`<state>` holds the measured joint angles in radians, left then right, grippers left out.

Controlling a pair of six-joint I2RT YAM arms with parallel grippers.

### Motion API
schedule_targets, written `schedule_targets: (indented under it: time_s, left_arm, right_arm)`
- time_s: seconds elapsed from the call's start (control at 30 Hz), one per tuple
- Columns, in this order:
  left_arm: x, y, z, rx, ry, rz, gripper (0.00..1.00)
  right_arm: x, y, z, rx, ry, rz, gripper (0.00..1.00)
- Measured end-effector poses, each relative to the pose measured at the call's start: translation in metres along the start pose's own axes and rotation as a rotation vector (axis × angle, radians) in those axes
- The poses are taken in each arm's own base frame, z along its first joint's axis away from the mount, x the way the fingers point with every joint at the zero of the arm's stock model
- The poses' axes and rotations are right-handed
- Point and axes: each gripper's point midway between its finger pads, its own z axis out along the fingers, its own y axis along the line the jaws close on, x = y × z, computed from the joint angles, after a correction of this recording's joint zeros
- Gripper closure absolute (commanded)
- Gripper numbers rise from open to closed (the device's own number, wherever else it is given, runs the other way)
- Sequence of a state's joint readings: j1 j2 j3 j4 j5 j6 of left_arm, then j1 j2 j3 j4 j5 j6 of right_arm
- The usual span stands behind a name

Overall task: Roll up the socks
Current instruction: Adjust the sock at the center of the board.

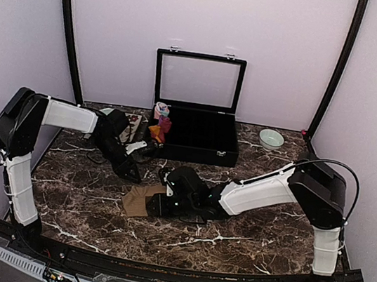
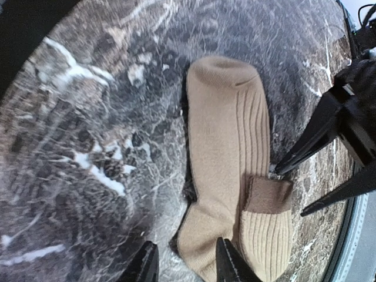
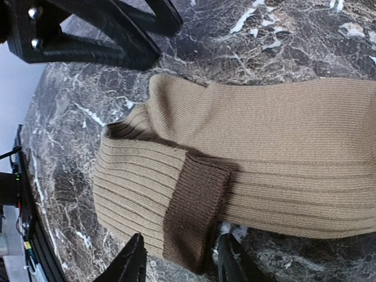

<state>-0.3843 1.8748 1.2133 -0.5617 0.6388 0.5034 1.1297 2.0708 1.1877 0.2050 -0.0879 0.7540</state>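
Note:
A tan-brown pair of socks (image 1: 138, 201) lies flat on the marble table in front of the arms. One end is folded back, so its dark brown cuff (image 3: 197, 214) lies on top of the ribbed leg (image 2: 229, 135). My right gripper (image 3: 181, 261) is open, with its fingers on either side of that brown cuff. My left gripper (image 2: 185, 264) is open too, at the socks' other long edge; one finger is over the fabric and the other over bare marble. Red and orange sock fabric (image 1: 161, 130) sits at the left end of the black box.
An open black case (image 1: 196, 134) with a glass lid stands at the back centre. A pink and light-blue bundle (image 1: 161, 111) is at its left corner. A patterned cloth (image 1: 132, 127) lies left of it, and a pale green bowl (image 1: 271, 138) stands at the back right.

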Motion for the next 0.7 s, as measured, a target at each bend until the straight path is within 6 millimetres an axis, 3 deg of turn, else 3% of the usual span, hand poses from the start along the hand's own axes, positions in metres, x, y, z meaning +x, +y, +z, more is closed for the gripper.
schedule_targets:
  time_s: [0.13, 0.27, 0.43, 0.7]
  left_arm:
    - [0.011, -0.004, 0.017, 0.027, 0.050, -0.011, 0.64]
    - [0.014, -0.007, 0.022, 0.033, 0.070, 0.000, 0.64]
    - [0.013, -0.010, 0.024, 0.036, 0.073, 0.006, 0.64]
    - [0.012, -0.023, 0.031, 0.057, 0.088, 0.029, 0.64]
  right_arm:
    - [0.000, 0.002, 0.008, 0.062, 0.007, -0.029, 0.76]
    - [0.002, 0.006, 0.016, 0.085, 0.004, -0.052, 1.00]
    - [0.008, 0.000, 0.011, 0.098, -0.007, -0.075, 1.00]
    - [0.009, -0.009, -0.028, 0.136, -0.041, -0.150, 1.00]
